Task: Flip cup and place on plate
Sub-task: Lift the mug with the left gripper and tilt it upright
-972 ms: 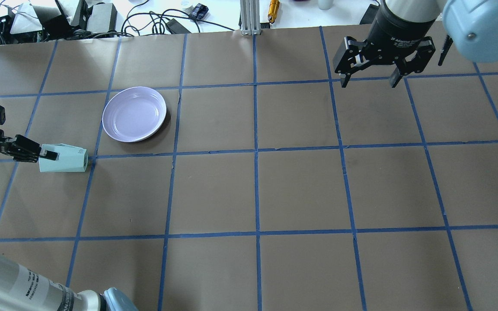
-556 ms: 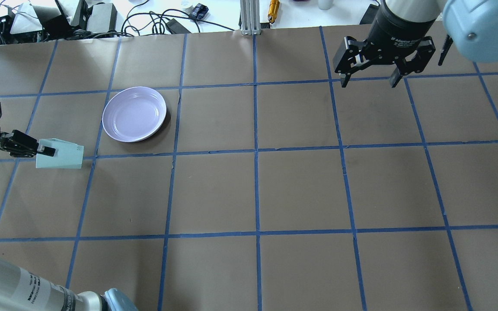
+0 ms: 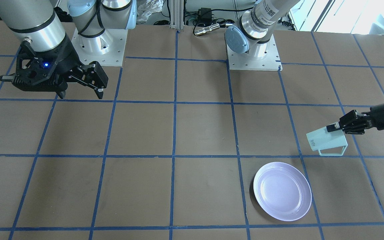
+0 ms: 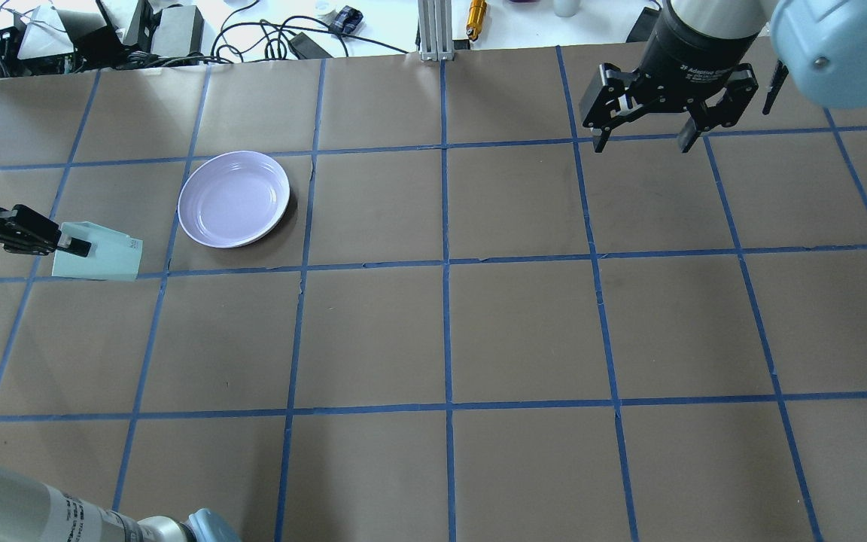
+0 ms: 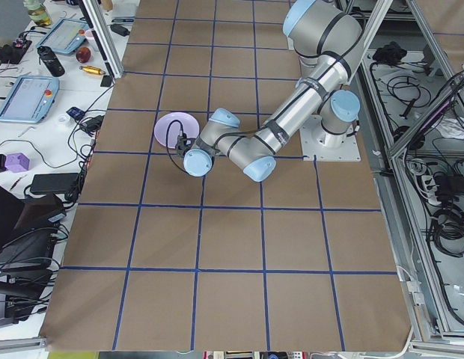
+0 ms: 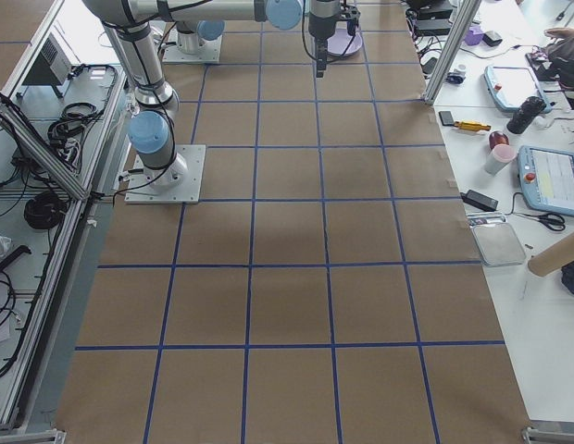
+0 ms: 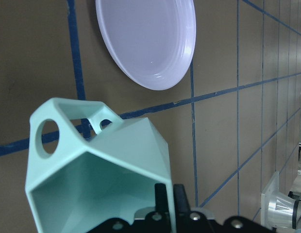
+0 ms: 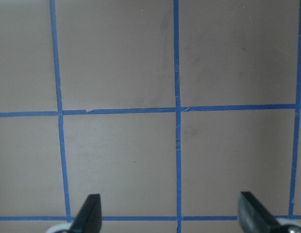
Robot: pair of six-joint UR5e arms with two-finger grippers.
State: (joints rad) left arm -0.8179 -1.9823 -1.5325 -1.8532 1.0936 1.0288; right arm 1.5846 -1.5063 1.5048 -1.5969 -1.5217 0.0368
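Left fingers (image 4: 72,245) clench the rim wall of the small mint-green faceted cup (image 4: 102,260), held sideways near the round lavender plate (image 4: 234,198); seemingly mid-flip, it next needs turning upright and carrying over the plate; right fingers (image 4: 599,138) hang spread

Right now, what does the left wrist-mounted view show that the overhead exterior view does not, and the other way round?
Only the left wrist-mounted view looks into the cup: its hollow inside, its open handle, and the left gripper pinching its rim wall. Only the overhead exterior view shows the right gripper, open and far from the cup, and the small printed mark on the cup's base. Both show the plate with nothing on it, the cup apart from it, and the blue tape grid.
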